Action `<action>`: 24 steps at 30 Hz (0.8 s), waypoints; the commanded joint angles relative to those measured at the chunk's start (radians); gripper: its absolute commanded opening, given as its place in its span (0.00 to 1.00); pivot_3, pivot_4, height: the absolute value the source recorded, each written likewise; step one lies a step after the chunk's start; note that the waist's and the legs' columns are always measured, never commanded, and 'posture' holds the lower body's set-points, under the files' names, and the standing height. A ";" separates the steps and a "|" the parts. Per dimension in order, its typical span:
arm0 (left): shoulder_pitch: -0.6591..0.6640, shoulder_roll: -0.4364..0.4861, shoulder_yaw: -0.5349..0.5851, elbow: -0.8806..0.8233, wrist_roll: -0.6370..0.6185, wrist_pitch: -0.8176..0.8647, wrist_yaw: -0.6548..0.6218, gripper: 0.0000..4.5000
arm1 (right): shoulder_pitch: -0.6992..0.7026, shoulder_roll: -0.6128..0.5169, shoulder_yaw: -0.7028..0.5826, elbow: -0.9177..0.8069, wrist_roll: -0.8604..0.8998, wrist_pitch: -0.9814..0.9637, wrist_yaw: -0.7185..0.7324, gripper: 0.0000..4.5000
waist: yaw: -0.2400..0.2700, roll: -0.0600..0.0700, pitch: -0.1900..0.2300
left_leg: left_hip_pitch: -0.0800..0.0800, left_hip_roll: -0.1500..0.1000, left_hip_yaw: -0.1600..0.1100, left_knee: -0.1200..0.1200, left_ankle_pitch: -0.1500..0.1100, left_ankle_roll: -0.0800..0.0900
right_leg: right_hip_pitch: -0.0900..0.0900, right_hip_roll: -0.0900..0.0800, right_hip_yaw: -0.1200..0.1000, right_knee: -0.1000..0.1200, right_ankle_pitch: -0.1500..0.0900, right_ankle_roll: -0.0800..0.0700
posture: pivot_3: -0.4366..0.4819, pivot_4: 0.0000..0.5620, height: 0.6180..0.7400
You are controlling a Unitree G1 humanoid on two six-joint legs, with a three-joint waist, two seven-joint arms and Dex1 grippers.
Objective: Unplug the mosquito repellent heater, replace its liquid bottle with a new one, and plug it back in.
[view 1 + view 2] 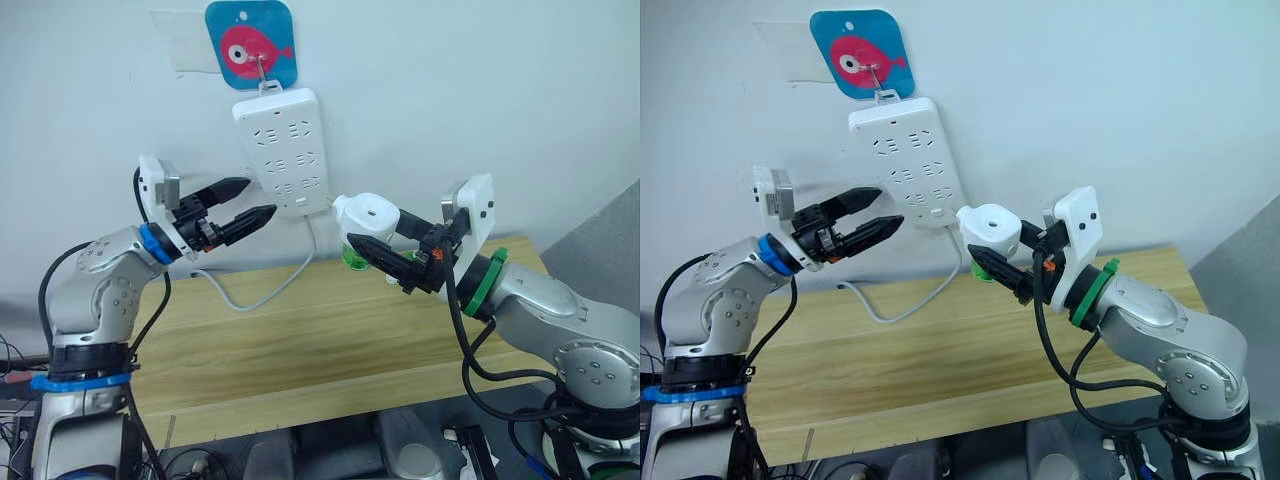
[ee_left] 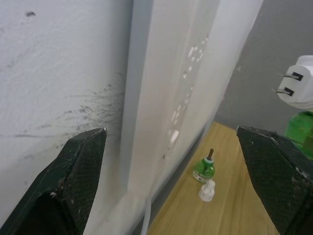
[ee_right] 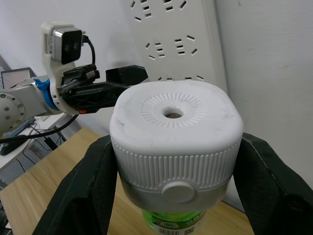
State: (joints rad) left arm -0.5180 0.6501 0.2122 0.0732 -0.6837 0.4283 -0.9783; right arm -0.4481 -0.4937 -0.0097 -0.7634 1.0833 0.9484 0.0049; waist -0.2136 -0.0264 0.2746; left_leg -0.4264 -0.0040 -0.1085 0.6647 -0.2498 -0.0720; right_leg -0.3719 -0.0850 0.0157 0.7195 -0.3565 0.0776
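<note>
No writing is readable. The right gripper (image 1: 392,252) clamps the heater (image 1: 366,217) beside the power strip (image 1: 284,151); the left gripper (image 1: 243,203) gapes wide near it.

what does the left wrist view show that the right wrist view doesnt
The left wrist view alone shows the heater's plug prongs, plus a small green bottle and a white cap on the wooden table. The right wrist view alone shows the heater's vent hole. Both show the power strip, the mosquito repellent heater held by the right gripper, and its green bottle.
</note>
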 commanded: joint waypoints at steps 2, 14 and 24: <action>-0.049 -0.021 -0.016 0.030 0.019 -0.026 -0.040 1.00 | 0.005 -0.001 -0.015 -0.051 0.018 -0.017 -0.018 0.66 | -0.009 0.000 0.000 | 0.000 0.000 0.000 0.000 0.000 0.000 | 0.000 0.000 0.000 0.000 0.000 0.000 | 0.11 0.33 1.00; -0.130 -0.083 -0.024 0.116 0.039 -0.036 -0.090 0.96 | 0.016 -0.002 -0.013 -0.071 0.020 -0.017 -0.060 0.66 | -0.041 0.000 0.000 | 0.000 0.000 0.000 0.001 0.001 0.001 | 0.000 0.000 -0.001 0.001 0.001 0.001 | 0.09 0.34 1.00; -0.109 -0.073 0.000 0.085 0.030 -0.024 -0.089 0.40 | -0.006 0.009 0.000 -0.045 0.015 -0.015 -0.058 0.66 | -0.042 0.000 0.000 | 0.000 0.000 0.000 0.001 0.002 0.002 | 0.000 0.000 -0.001 0.001 0.001 0.001 | 0.11 0.35 1.00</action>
State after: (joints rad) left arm -0.6253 0.5646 0.1846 0.1971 -0.6360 0.4072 -1.0645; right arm -0.4373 -0.4896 -0.0002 -0.7822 1.0835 0.9484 -0.0516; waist -0.2552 -0.0264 0.2744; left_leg -0.4265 -0.0043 -0.1088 0.6653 -0.2480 -0.0701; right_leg -0.3715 -0.0854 0.0150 0.7205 -0.3552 0.0781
